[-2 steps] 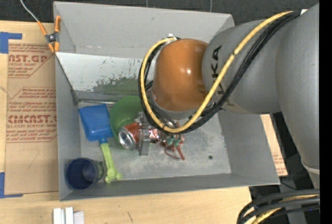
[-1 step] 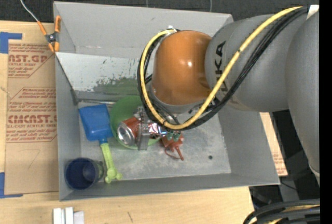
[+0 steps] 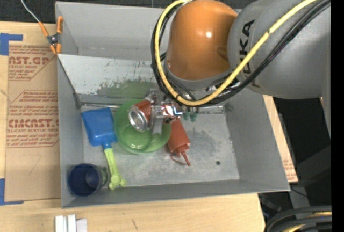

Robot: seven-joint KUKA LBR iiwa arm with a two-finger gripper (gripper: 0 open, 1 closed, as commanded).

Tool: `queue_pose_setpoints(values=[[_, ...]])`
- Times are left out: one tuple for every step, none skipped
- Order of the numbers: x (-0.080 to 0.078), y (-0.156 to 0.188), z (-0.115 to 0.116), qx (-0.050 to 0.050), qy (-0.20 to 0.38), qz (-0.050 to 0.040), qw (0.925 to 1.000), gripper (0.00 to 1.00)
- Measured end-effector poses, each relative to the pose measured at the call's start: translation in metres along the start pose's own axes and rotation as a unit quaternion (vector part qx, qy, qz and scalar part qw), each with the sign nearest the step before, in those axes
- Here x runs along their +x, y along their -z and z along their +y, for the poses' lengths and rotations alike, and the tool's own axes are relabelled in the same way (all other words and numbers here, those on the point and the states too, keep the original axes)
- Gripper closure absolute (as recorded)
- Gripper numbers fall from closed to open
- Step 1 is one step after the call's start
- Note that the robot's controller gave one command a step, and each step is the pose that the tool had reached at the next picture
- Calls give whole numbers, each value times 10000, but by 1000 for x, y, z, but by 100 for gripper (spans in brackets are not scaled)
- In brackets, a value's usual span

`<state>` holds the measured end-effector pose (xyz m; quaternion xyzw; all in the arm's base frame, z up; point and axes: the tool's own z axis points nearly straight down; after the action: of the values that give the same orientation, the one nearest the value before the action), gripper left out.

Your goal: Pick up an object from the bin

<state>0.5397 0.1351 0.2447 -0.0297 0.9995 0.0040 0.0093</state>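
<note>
At the lower left of the frame a dark blue cup stands in the corner of the bin, well apart from me. Just above it lies a blue scoop, its lime-green handle pointing down toward the cup. Right of the scoop is a green plate, and on its upper part rests a red can on its side, the silver end turned to the lower left, so its long axis runs from lower left to upper right. My gripper hangs just to the right of that can, near the frame's middle, under my orange cover. I cannot tell whether it is spread or pressed together, nor whether it touches the can. Just below and right of me, at the plate's right edge, a dark red bottle-shaped thing lies with its long axis roughly top to bottom. I judge the can the nearest thing, to my immediate left in the frame, and I would close across its short width
</note>
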Motion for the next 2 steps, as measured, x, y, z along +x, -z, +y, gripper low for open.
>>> queue_pose_setpoints(values=[[-29,-165,49,9,117,16,9999,100],[-29,-165,49,9,116,16,9999,100]])
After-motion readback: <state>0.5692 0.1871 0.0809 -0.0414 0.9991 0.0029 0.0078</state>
